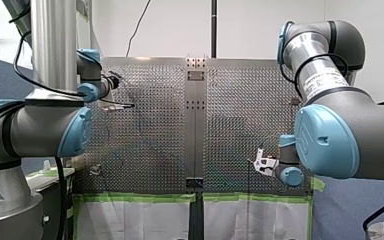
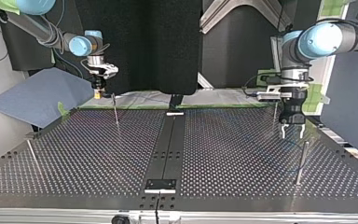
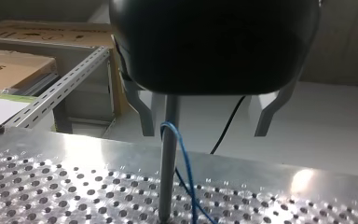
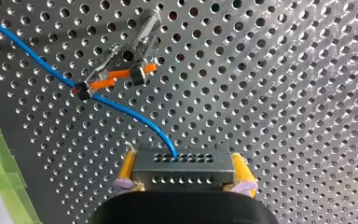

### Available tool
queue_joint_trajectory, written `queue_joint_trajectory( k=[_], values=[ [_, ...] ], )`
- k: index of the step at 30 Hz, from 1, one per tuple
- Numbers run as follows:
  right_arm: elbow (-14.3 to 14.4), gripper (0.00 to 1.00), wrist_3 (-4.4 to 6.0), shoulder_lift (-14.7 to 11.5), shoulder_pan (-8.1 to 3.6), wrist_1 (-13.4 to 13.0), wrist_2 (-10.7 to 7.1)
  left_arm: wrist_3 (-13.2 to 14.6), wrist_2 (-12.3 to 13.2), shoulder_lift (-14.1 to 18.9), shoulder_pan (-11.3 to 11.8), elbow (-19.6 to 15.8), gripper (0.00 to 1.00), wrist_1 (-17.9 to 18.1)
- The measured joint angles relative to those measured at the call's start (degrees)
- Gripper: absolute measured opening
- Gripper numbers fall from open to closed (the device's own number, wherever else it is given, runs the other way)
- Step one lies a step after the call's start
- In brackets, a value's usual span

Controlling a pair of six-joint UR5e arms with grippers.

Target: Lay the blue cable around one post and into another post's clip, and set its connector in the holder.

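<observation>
Shiny metal table [image 4: 307, 93], smooth blue cable [image 4: 121, 109], seemingly metal connector [image 4: 182, 170]

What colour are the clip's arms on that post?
Orange with black tips; the clip shows best in the right wrist view.

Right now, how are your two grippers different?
My left gripper is open, its grey metal fingers apart on either side of a post. My right gripper is shut on the connector. My left gripper holds nothing, while my right gripper has yellow pads pressed on the connector's sides. Shared: the blue cable shows by both, looped at the post and running into the connector.
</observation>
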Motion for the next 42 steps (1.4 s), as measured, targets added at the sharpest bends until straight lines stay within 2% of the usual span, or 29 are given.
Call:
queue_joint_trajectory(
  k=[5,9,12,19,25,33,42],
  values=[
    [-0.1,0.25,0.00,0.0,0.01,0.2,0.00,-2.6,-0.1,0.1,-0.3,-0.3,1.00,2.7],
    [-0.2,0.25,0.00,0.0,0.01,0.3,0.00,-2.3,-0.7,0.8,0.0,-0.4,1.00,3.0],
    [-0.2,0.25,0.00,0.0,0.01,0.4,0.01,-1.0,-1.6,2.0,0.8,-0.4,1.00,1.9],
    [-0.2,0.25,0.00,0.0,0.01,0.4,0.02,3.0,-4.3,6.1,4.7,-0.5,1.00,-2.2],
    [-0.2,0.25,0.00,0.0,0.01,0.3,0.08,6.3,-5.2,9.3,7.4,-0.6,1.00,-5.4],
    [-0.2,0.25,0.00,0.0,0.08,0.2,0.09,10.0,-6.6,13.0,8.9,0.3,1.00,-9.1],
    [-0.3,0.25,0.00,0.1,0.42,0.2,0.09,14.3,-10.7,14.4,9.2,4.4,1.00,-13.5]
  ],
)
